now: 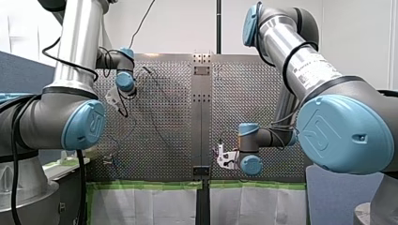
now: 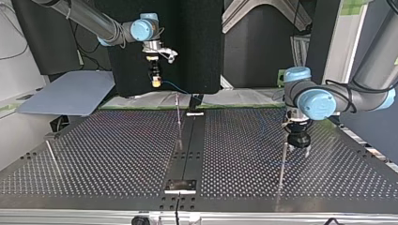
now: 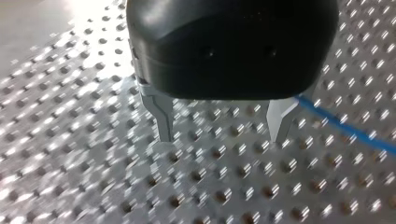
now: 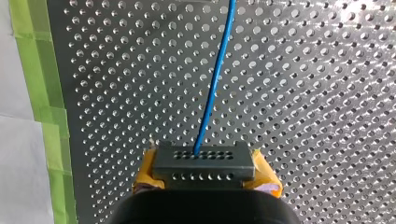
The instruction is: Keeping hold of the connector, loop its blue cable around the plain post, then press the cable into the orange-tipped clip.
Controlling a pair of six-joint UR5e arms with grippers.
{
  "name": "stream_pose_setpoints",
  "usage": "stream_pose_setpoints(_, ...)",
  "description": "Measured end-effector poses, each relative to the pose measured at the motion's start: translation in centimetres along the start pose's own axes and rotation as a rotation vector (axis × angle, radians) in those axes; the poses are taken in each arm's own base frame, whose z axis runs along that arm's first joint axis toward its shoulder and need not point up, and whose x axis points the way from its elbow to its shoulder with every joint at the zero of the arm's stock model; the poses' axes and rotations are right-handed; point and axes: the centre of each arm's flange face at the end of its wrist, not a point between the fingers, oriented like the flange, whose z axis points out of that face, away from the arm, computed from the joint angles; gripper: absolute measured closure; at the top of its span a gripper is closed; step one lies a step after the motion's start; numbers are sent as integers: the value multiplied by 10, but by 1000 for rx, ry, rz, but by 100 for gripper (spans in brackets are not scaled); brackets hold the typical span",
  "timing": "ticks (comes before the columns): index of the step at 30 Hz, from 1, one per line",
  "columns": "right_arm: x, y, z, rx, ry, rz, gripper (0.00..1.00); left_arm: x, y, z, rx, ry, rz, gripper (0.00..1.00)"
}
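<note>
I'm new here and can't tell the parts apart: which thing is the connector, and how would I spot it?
Over the perforated table, find my right gripper. Clamped between its yellow pads is the connector: a grey block with rows of tiny holes. It alone has the blue cable running out of it.

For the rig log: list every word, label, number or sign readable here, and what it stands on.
Nothing reads clearly.
Printed label on my right arm: too small to read.
Embossed logo on its blue joint cap: letters unclear.
</note>
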Motion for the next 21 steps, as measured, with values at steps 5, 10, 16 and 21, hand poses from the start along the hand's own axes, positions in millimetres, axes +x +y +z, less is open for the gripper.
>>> stream_pose_setpoints(5, 0, 0, 0, 1, 0, 0, 100, 3, -4, -6, 12, 46, 18, 0)
stream_pose_setpoints(10, 0, -1, 0, 1, 2, 0, 100, -2, -5, -16, 4, 61, 34, 0)
stream_pose_setpoints(16, 0, -1, 0, 2, 4, 2, 100, -20, -16, -29, 19, 23, 39, 0)
stream_pose_setpoints(21, 1, -1, 0, 2, 6, 2, 100, -21, -22, -37, 30, 45, 61, 0)
